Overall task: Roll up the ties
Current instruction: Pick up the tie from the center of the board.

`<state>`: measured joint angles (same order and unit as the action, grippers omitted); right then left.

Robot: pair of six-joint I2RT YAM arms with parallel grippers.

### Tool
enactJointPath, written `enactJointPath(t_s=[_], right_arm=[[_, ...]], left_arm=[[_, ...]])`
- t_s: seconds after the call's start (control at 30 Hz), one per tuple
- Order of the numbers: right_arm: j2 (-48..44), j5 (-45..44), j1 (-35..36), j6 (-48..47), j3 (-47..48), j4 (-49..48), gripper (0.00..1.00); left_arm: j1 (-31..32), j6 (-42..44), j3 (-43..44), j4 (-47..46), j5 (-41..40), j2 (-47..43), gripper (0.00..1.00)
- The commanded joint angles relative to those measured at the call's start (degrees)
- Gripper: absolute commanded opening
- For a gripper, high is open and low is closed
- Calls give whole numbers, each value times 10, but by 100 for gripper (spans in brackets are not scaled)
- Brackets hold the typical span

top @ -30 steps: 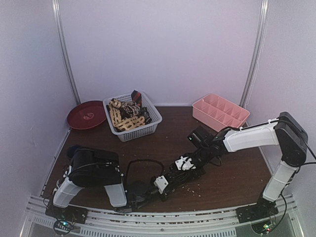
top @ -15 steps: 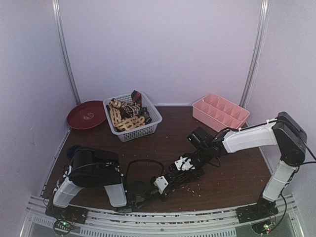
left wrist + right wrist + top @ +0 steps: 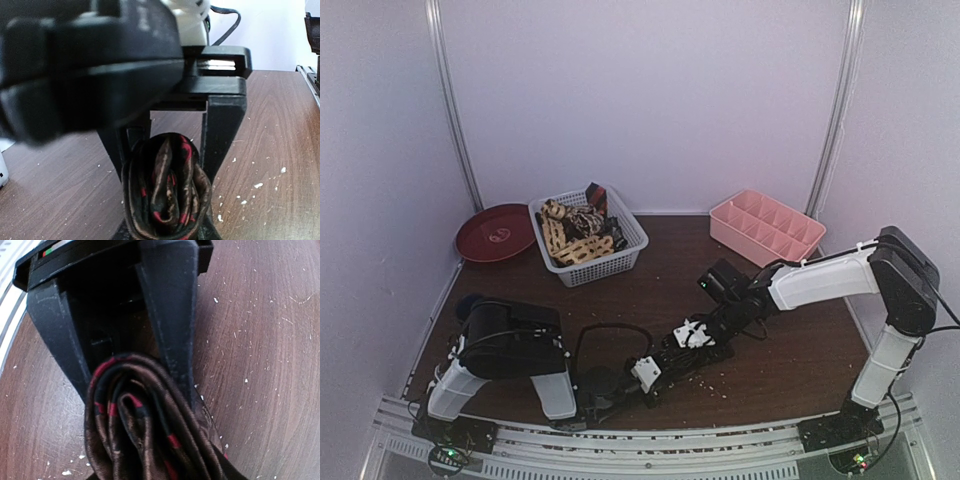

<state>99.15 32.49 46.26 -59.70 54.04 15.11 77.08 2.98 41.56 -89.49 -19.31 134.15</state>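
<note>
Snugly in left claw (image 3: 167, 220), rolled tie (image 3: 165, 187)

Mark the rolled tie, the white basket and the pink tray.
rolled tie (image 3: 165, 195), left wrist view, middle of the roll's folds.
white basket (image 3: 605, 266), top view, near lattice wall.
pink tray (image 3: 750, 243), top view, near outer wall.

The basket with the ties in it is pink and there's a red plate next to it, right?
Not quite: the basket holding the ties is white, as the top view shows. The pink thing is the divided tray further right. The red plate does sit next to the basket.
</note>
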Motion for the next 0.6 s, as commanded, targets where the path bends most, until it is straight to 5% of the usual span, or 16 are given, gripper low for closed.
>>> enactJointPath(t_s=[0.0, 0.1, 0.57], right_arm=[[-12, 17, 3, 20, -9, -21, 43], [-20, 15, 3, 45, -21, -44, 36], [-63, -51, -7, 206, -69, -142, 33]], left_arm=[[2, 11, -33, -81, -2, 27, 27], [1, 11, -42, -88, -13, 19, 34], [2, -27, -105, -73, -87, -59, 84]])
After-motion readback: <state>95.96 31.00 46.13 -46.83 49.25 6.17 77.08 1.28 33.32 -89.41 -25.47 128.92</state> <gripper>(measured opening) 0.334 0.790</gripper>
